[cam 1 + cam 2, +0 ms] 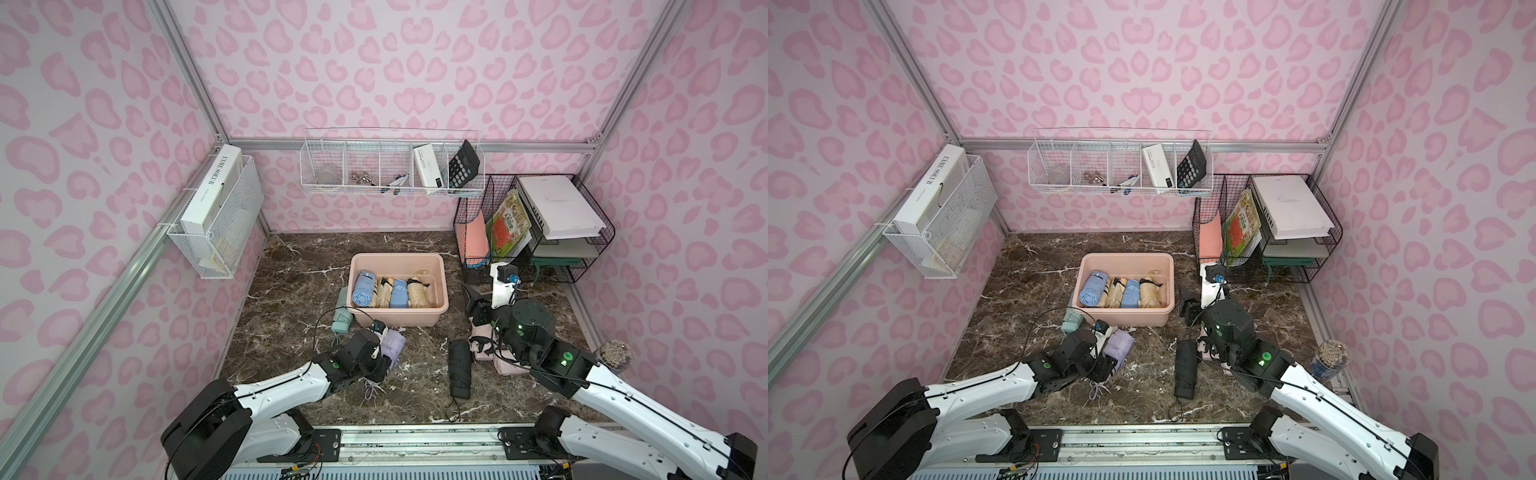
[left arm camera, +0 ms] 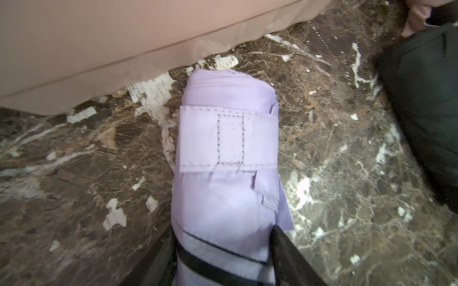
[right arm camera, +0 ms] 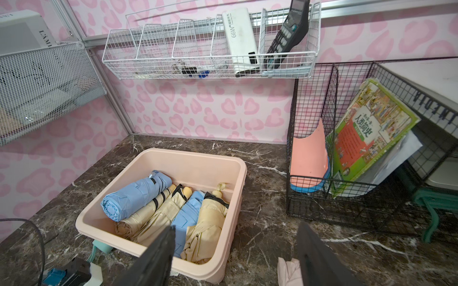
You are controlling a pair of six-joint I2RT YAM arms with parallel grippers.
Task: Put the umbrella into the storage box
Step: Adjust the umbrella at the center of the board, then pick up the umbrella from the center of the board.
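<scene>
My left gripper [image 2: 223, 230] straddles lilac umbrella [image 2: 228, 138], jaws against both flanks, hold unconfirmed. Squeeze firmly; clear storage box [image 1: 415, 318] rim.

Box [image 1: 397, 254]: open from above. Five folded umbrellas [image 1: 392, 293] fill most of it. Marble [image 1: 291, 291] left of box and behind it lies open. Lilac umbrella [image 1: 395, 343] lies just before near wall, mint umbrella [image 1: 343, 316] beside near-left corner, black umbrella [image 1: 459, 370] farther right. Rack [image 1: 536, 249] crowds right rear. Wire basket [image 1: 390, 189] hangs on back wall above.
</scene>
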